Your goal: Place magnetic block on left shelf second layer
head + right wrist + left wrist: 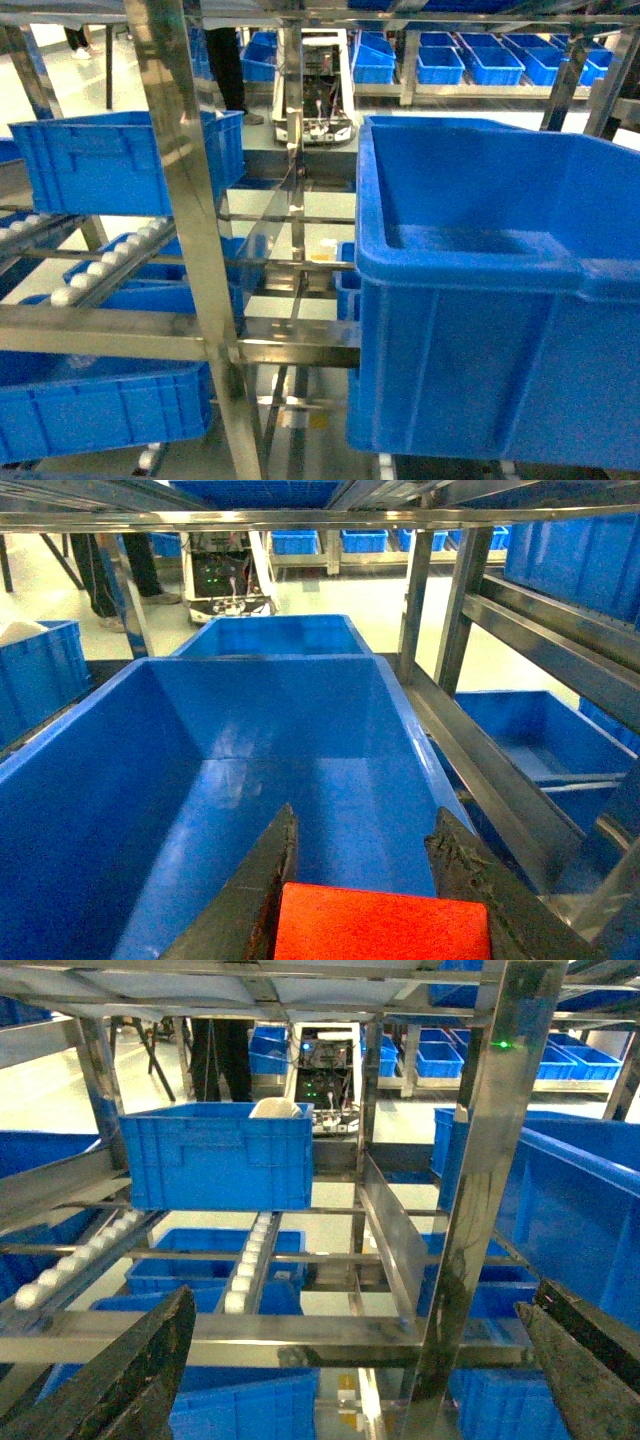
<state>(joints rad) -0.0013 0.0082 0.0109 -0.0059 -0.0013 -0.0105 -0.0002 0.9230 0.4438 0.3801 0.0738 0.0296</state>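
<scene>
The magnetic block is a flat orange-red piece at the bottom of the right wrist view. My right gripper is shut on it, one dark finger against each side, and holds it above the inside of a large blue bin. In the left wrist view my left gripper stands wide open with nothing between its fingers; it faces the steel rack. The left shelf shows roller rails in tiers, with a blue bin on an upper tier. Neither gripper appears in the head view.
A steel upright and crossbeam stand close in front. The big blue bin fills the right side. More blue bins sit on lower tiers. Another robot and a person's legs are behind the rack.
</scene>
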